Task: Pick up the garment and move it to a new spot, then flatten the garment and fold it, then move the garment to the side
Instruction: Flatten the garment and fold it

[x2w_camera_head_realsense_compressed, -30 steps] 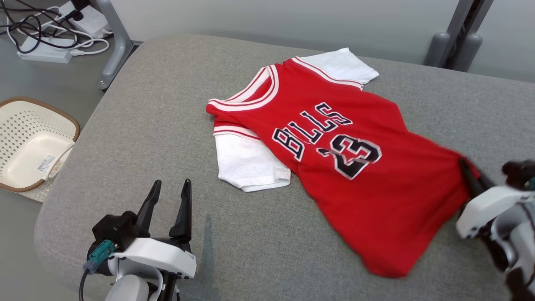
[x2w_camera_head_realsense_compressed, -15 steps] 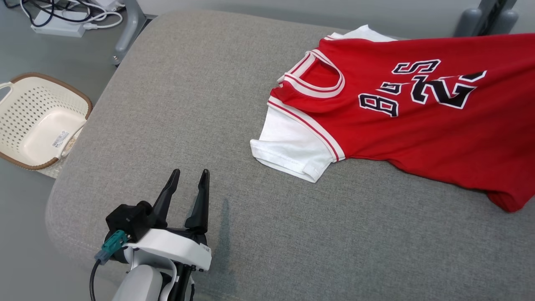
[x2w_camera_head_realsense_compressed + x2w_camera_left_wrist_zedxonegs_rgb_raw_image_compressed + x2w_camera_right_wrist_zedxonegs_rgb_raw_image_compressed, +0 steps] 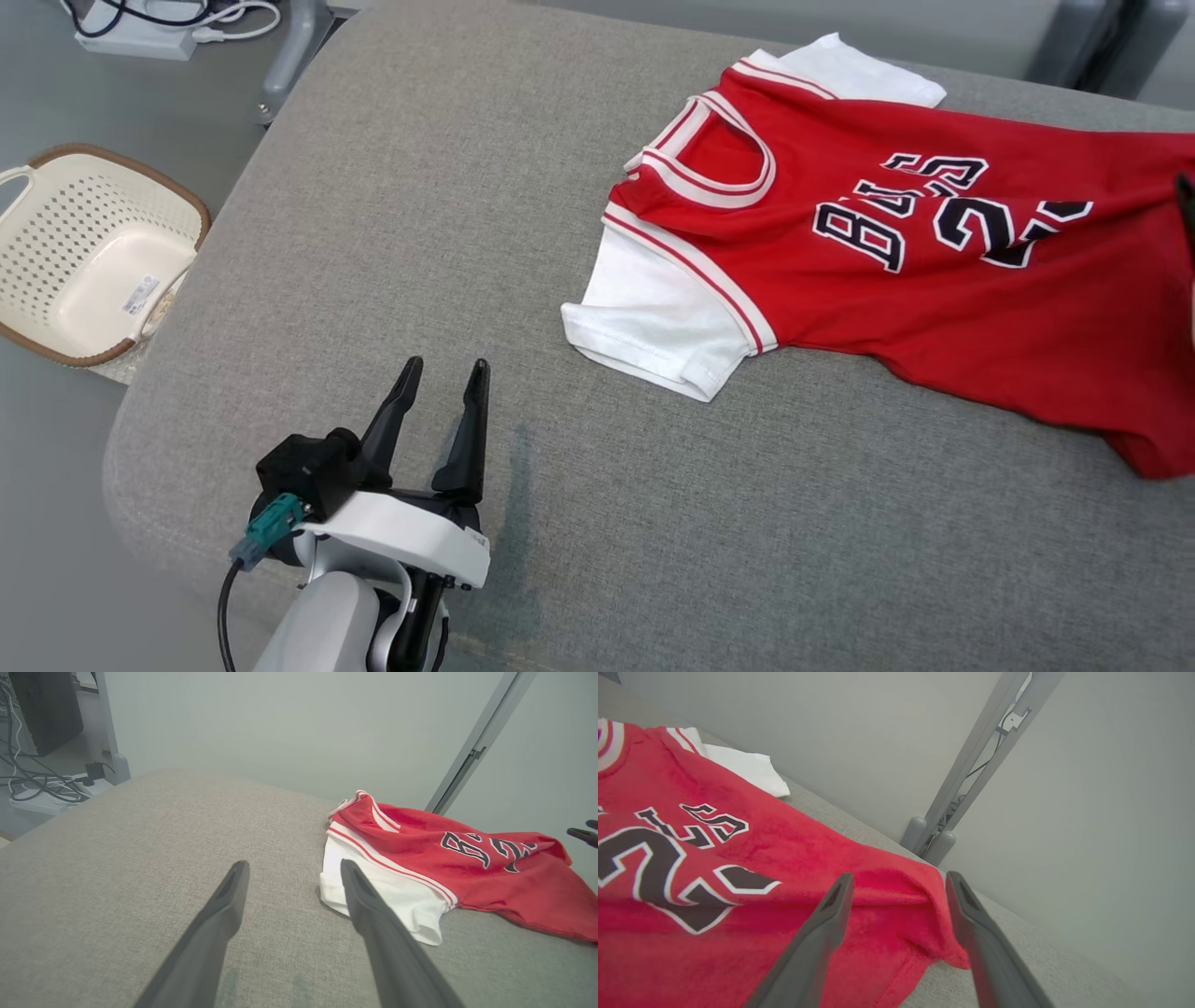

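The garment (image 3: 934, 299) is a red jersey with white sleeves, black letters and numbers. It lies face up and spread on the right of the grey padded surface (image 3: 420, 233), neck toward the left. It also shows in the left wrist view as a low garment (image 3: 514, 891) ahead and to the right. My right gripper (image 3: 900, 877) stands open over the garment (image 3: 794, 849), its fingers astride the rumpled far hem corner. One of its fingertips (image 3: 1186, 201) pokes in at the head view's right edge. My left gripper (image 3: 446, 366) rests open near the front left, holding nothing, a short way from the near white sleeve.
A cream perforated basket (image 3: 93, 252) sits on the floor to the left. A power strip with cables (image 3: 140, 23) lies at the far left by a grey leg (image 3: 299, 47). Grey posts (image 3: 924, 840) stand behind the surface's far right edge.
The head camera has shifted. The garment was pulled rightward by its hem and now lies flatter. My right gripper, shut on the hem before, has opened. The left gripper stays open.
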Controlling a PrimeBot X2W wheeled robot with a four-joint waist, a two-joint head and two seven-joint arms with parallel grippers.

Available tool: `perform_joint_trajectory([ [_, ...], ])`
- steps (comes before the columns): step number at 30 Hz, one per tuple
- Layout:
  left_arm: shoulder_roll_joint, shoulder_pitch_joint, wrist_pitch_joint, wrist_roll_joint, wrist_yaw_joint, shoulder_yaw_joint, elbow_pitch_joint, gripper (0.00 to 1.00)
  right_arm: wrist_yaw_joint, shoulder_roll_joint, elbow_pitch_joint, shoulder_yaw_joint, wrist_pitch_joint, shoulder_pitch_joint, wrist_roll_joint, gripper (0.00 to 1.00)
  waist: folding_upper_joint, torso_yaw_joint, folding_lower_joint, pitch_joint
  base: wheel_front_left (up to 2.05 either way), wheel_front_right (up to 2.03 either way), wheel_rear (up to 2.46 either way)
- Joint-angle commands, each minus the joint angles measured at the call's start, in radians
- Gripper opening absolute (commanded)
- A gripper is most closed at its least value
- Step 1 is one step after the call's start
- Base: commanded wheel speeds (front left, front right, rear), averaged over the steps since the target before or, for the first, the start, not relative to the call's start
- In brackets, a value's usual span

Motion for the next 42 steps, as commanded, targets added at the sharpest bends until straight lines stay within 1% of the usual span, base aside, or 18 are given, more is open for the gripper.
perform_joint_trajectory([
  [1,0.004,-0.007,-0.004,0.010,0.003,0.006,0.000,1.00,-0.001,0.008,0.014,0.006,-0.021,0.017,0.012,1.00,0.0000,-0.016,0.0000,-0.016,0.00,0.00,0.00],
  [4,0.004,0.003,-0.004,0.018,0.000,0.022,0.006,1.00,-0.001,0.037,0.036,0.016,-0.063,0.023,0.031,1.00,0.0000,-0.046,0.0000,-0.044,0.00,0.00,0.00],
  [7,0.004,0.013,-0.004,0.022,-0.008,0.043,0.012,1.00,-0.001,0.072,0.032,0.023,-0.098,0.037,0.055,1.00,0.0000,-0.089,0.0000,-0.077,0.00,0.00,0.00],
  [10,0.004,0.022,-0.004,0.021,-0.012,0.068,0.022,1.00,-0.001,0.105,0.006,0.016,-0.122,0.059,0.095,1.00,0.0000,-0.137,0.0000,-0.109,0.00,0.00,0.00],
  [13,0.004,0.025,-0.003,0.017,-0.015,0.092,0.042,1.00,-0.001,0.133,-0.047,-0.001,-0.132,0.101,0.134,1.00,0.0000,-0.186,0.0000,-0.134,0.00,0.00,0.00],
  [15,0.004,0.026,-0.003,0.011,-0.022,0.109,0.063,1.00,-0.001,0.149,-0.103,-0.014,-0.137,0.141,0.157,1.00,0.0000,-0.221,0.0000,-0.147,0.00,0.00,0.00],
  [17,0.005,0.023,-0.003,0.000,-0.026,0.128,0.087,1.00,-0.001,0.161,-0.191,-0.039,-0.136,0.192,0.171,1.00,0.0000,-0.253,0.0000,-0.155,0.00,0.00,0.00],
  [21,0.015,0.015,-0.003,0.012,-0.029,0.163,0.127,1.00,-0.001,0.189,-0.361,-0.119,-0.136,0.342,0.160,1.00,0.0000,-0.310,0.0000,-0.166,0.00,0.00,0.00],
  [24,0.022,0.013,-0.003,0.017,-0.034,0.191,0.149,1.00,-0.001,0.238,-0.476,-0.208,-0.136,0.459,0.150,1.00,0.0000,-0.342,0.0000,-0.172,0.00,0.00,0.00],
  [26,0.026,0.014,-0.003,0.020,-0.035,0.210,0.166,1.00,0.000,0.272,-0.539,-0.235,-0.136,0.533,0.123,1.00,0.0000,-0.362,0.0000,-0.175,0.00,0.00,0.00],
  [30,0.031,0.015,-0.003,0.032,-0.019,0.242,0.211,1.00,-0.001,0.334,-0.622,-0.283,-0.136,0.628,0.089,1.00,0.0000,-0.397,0.0000,-0.176,0.00,0.00,0.00],
  [33,0.047,0.003,0.004,0.044,0.032,0.259,0.287,1.00,-0.001,0.367,-0.656,-0.302,-0.136,0.662,0.074,1.00,0.0000,-0.415,0.0000,-0.170,0.00,0.00,0.00],
  [35,0.055,-0.037,0.011,0.049,0.052,0.260,0.347,1.00,-0.001,0.384,-0.676,-0.305,-0.136,0.671,0.063,1.00,0.0000,-0.428,0.0000,-0.157,0.00,0.00,0.00],
  [42,0.079,-0.111,0.011,0.056,0.040,0.251,0.431,1.00,-0.001,0.389,-0.689,-0.288,-0.136,0.655,0.040,1.00,0.0000,-0.445,0.0000,-0.126,0.00,0.00,0.00],
])
